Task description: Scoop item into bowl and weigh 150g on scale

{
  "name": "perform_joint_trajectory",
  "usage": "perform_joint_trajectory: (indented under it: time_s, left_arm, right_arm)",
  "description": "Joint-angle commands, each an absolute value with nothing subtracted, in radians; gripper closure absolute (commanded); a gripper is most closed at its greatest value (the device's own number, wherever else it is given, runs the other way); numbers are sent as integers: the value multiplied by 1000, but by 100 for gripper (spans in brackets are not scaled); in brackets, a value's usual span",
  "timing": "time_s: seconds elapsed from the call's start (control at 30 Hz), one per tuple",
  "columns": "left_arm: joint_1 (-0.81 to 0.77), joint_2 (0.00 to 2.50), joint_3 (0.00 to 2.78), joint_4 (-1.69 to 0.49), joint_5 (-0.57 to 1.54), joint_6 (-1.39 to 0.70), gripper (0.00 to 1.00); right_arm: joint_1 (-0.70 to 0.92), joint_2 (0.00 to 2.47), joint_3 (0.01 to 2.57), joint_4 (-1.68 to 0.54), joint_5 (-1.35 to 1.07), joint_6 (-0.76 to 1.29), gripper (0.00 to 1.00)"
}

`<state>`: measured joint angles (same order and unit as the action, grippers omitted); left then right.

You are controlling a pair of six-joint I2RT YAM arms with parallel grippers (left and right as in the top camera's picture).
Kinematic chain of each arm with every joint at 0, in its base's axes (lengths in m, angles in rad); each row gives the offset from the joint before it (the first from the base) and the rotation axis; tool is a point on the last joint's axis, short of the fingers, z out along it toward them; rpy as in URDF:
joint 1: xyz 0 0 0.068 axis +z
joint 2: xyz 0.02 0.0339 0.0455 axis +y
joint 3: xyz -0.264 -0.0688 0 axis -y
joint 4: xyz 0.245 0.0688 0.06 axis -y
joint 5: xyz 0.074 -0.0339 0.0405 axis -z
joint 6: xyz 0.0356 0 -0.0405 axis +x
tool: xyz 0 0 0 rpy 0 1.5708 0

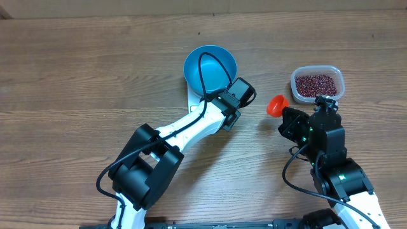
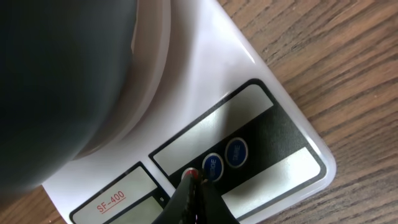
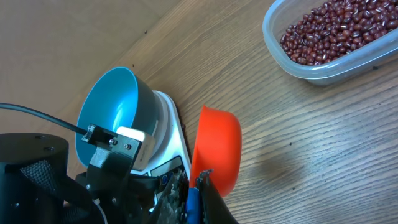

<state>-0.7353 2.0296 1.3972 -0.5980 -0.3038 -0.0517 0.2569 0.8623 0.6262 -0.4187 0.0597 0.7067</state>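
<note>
The blue bowl point(image 1: 210, 69) point(image 3: 112, 112) sits on the white scale point(image 2: 273, 118) point(image 3: 176, 134); in the left wrist view it is only a dark blur at the upper left. My left gripper point(image 2: 198, 180) point(image 1: 227, 107) is shut, its tips resting on a small red button beside two blue buttons point(image 2: 213, 167) on the scale's front strip. My right gripper point(image 3: 198, 193) point(image 1: 289, 119) is shut on the blue handle of an orange scoop point(image 3: 217, 149) point(image 1: 276, 105), held just right of the scale. The maroon beans point(image 1: 315, 84) point(image 3: 336, 28) lie in a clear tub. The bowl's inside shows no beans.
The clear plastic tub point(image 1: 335, 71) point(image 3: 323, 67) stands at the back right, a short way beyond the scoop. The left arm's black cable point(image 1: 202, 76) arcs over the bowl. Bare wooden table point(image 1: 76, 76) surrounds everything.
</note>
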Motion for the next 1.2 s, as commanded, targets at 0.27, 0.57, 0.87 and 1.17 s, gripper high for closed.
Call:
perform_joint_trajectory:
  time_s: [0.27,0.57,0.87,1.17]
  left_arm:
    - [-713,2042,1392,-592,-324,-44,96]
    - [-713,2042,1383,-597,-321,-39,96]
    - [-713,2042,1377,-590,-321,-40,96]
    - [-711,2042,1376,-563,-295,-36,96]
  right_arm:
    - [261,860,650,-409,73,709,96]
    - [261,860,650,-409,73,709,96]
    - [261,860,650,-405,66,709,96]
    - [261,860,650,-405,66,709,96]
